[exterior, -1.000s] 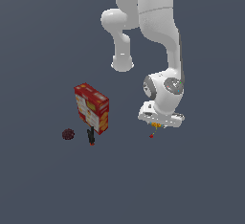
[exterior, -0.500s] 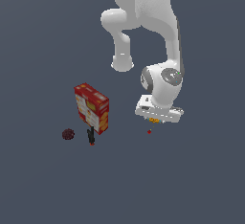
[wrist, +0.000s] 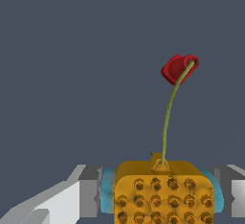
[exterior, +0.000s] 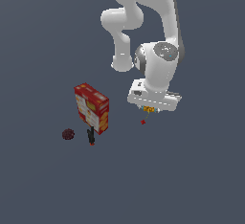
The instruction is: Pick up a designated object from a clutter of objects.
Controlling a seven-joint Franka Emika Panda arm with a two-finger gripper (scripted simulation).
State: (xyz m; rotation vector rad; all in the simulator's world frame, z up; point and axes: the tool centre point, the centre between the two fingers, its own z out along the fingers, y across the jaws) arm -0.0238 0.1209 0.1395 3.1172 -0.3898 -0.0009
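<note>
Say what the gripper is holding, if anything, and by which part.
The gripper is shut on the orange-yellow pitted block, a finger pressing each light-blue side. Its thin stalk with a red tip sticks out free.

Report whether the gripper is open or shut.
Shut on the orange-yellow block: the wrist view shows the gripper with a finger pressed against each light-blue side.

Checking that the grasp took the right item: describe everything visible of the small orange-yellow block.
The orange-yellow block is pitted with rows of round dimples, sponge-like, with light-blue edges on two opposite sides. A thin green stalk rises from it to a small red tip. The gripper is shut on it, a grey finger against each blue side. In the exterior view it hangs under the hand, apart from the red-and-yellow box.
</note>
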